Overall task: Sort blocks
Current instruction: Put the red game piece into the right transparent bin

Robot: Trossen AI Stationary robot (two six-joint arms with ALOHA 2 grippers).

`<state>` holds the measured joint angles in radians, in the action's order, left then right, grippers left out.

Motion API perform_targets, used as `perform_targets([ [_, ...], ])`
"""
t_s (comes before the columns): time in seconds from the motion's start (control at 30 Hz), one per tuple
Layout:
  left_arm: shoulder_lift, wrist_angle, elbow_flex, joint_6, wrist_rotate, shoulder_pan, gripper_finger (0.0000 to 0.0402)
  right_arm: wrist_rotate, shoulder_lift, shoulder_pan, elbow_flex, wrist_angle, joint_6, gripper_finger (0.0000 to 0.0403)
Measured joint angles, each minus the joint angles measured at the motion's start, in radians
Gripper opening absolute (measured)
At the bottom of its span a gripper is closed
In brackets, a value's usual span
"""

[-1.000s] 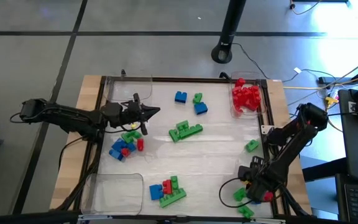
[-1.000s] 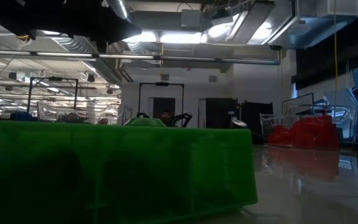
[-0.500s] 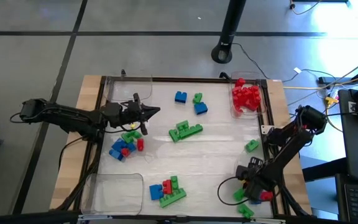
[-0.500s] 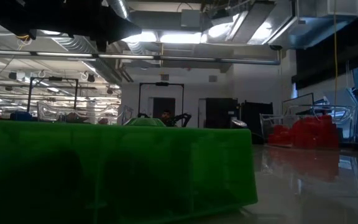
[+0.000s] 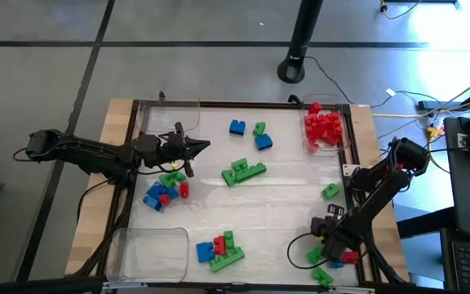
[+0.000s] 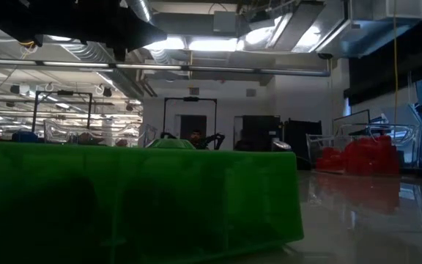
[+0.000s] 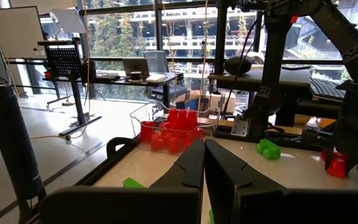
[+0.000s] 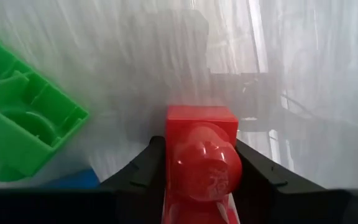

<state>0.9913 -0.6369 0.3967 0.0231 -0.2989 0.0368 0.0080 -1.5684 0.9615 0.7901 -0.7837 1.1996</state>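
Observation:
Red, green and blue blocks lie in clusters on the white table (image 5: pixel 284 204). My right gripper (image 5: pixel 337 245) points down at the near right corner, shut on a small red block (image 8: pixel 201 149) whose stud faces up. A green block (image 8: pixel 23 130) lies beside it, hollow underside up, and a blue one (image 8: pixel 73 179) shows at the edge. My left gripper (image 5: pixel 202 147) hangs level over the table's left side, shut and empty (image 7: pixel 204 163), above a mixed cluster of blocks (image 5: pixel 166 186). My right gripper pinches the red block between its two fingers (image 8: pixel 148 163), one on each of two opposite side walls (image 8: pixel 169 134). The fingers come from above and point down. The block sits upright, stud up; whether it rests on the table I cannot tell.
A clear tray (image 5: pixel 323 126) at the far right holds red blocks. Two more clear trays stand at the far left (image 5: pixel 170 114) and near left (image 5: pixel 149 249). Other blocks lie mid-table (image 5: pixel 243 171), at the far side (image 5: pixel 247 132) and near edge (image 5: pixel 219 249). A green block (image 6: pixel 130 198) fills the low view.
My right gripper has sunk a little onto the blocks at the near right corner. The blocks on the table lie as before.

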Motion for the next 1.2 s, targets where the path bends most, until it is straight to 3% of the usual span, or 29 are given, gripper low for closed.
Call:
perform_targets([
  [0.3,0.0,-0.003,0.001,-0.001,0.0,0.0,0.0004,0.023,0.045,-0.02,0.1,-0.138,-0.064,0.0151],
  [0.6,0.0,-0.003,0.001,-0.013,0.0,0.0,0.0004,0.197,0.118,-0.172,0.278,-0.395,-0.321,0.0142],
  [0.93,0.0,-0.003,0.001,-0.012,0.0,0.0,0.0004,0.387,0.188,-0.528,0.389,-0.596,-0.695,0.0148],
  [1.2,0.0,-0.002,0.001,-0.012,0.0,0.0,0.0004,0.431,0.267,-0.904,0.389,-0.607,-1.005,0.0149],
])
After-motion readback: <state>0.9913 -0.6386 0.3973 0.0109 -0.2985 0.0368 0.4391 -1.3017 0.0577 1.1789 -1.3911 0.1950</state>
